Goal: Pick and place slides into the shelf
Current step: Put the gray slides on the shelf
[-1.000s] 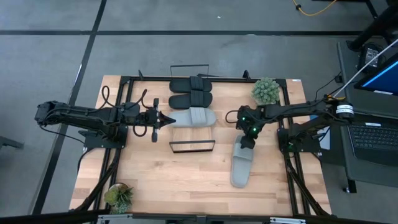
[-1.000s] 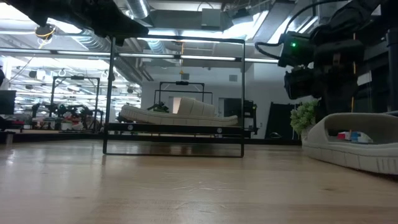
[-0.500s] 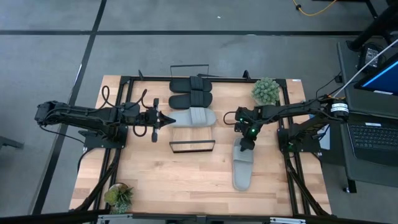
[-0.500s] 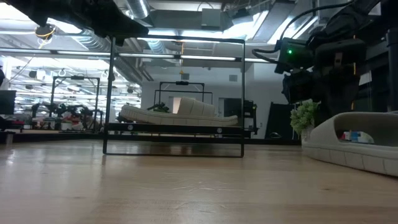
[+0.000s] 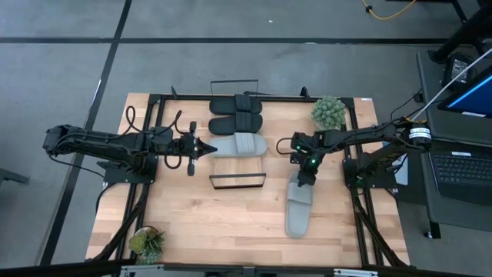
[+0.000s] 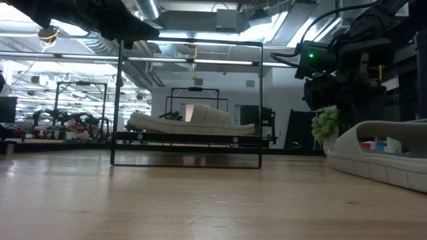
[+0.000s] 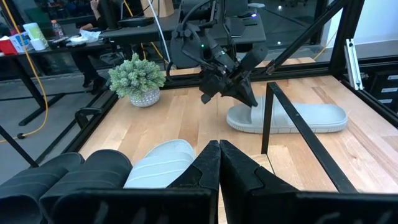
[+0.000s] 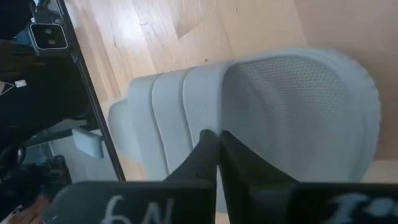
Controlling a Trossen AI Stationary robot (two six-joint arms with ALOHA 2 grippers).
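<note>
Two black slides (image 5: 236,114) and one light grey slide (image 5: 240,145) lie side by side on the shelf (image 5: 231,165), a narrow board with black wire ends. My left gripper (image 5: 206,146) hangs shut just left of that grey slide, above shelf height. A second light grey slide (image 5: 297,209) lies sole-down on the table to the right of the shelf. My right gripper (image 8: 215,144) is shut at this slide's far, strap end. My right gripper comes at the grey slide from above, fingers slanting down. Its shut fingertips meet at the edge of the ribbed strap (image 8: 186,118), where the strap borders the dotted footbed (image 8: 292,106). The fingers hide the place of contact. The slide's sole rests on the table.
A small potted plant (image 5: 328,113) stands at the far right near the right arm, another (image 5: 146,242) at the near left corner. The shelf's near wire frame (image 5: 237,181) stands upright between the two arms. Bare wood lies toward the near edge.
My right gripper has closed at the strap end of the grey slide on the table. That slide has shifted slightly on the table.
</note>
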